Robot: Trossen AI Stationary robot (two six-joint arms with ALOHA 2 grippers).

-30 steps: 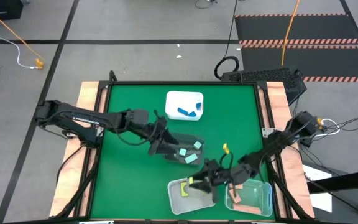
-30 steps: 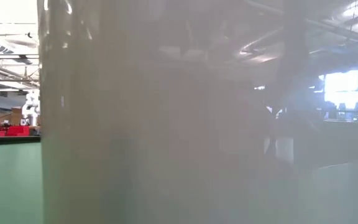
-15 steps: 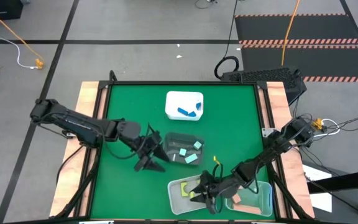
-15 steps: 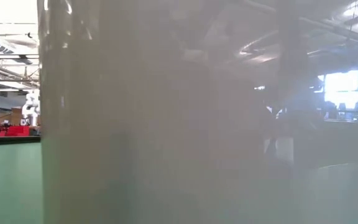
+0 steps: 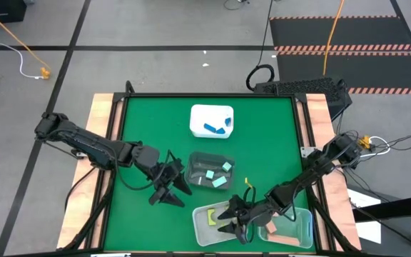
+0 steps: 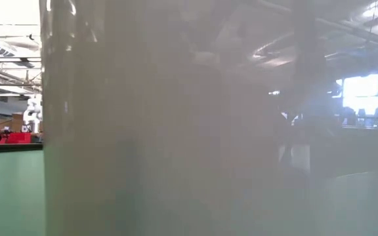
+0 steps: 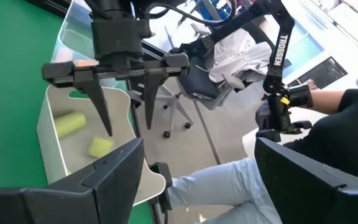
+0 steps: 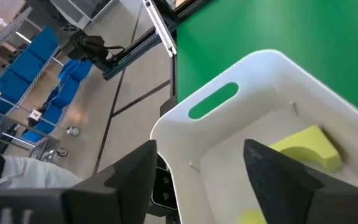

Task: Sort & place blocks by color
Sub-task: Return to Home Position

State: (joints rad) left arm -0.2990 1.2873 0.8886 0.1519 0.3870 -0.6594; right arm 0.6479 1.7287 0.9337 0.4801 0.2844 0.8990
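Observation:
Three yellow blocks [image 7: 70, 123] [image 7: 100, 146] lie on the floor of a white tub [image 5: 198, 214] at the table's near edge. My right gripper [image 5: 231, 220] hovers open above this tub, fingers slanting down some way above the blocks [image 8: 306, 149], touching nothing. My left gripper [image 5: 175, 195] stands open and empty over the green table, left of a dark tub [image 5: 195, 161] holding mint green blocks [image 5: 220, 181]. Blue blocks [image 5: 212, 129] lie in a white tub [image 5: 200, 113] at the far middle. Salmon pink blocks [image 5: 277, 232] lie in a clear tub [image 5: 305, 227] at the near right.
A pale tub wall [image 6: 176, 131] stands right before the low camera and hides the table. A seated person [image 7: 328, 124] shows beyond the table's near edge. Bare green table [image 5: 141, 121] lies at the far left and far right.
My left gripper has drawn back from over the dark tub toward the table's left and near edges. My right gripper has tipped and sunk a little toward the near white tub, and a yellow block that was at its fingertips now lies in the tub.

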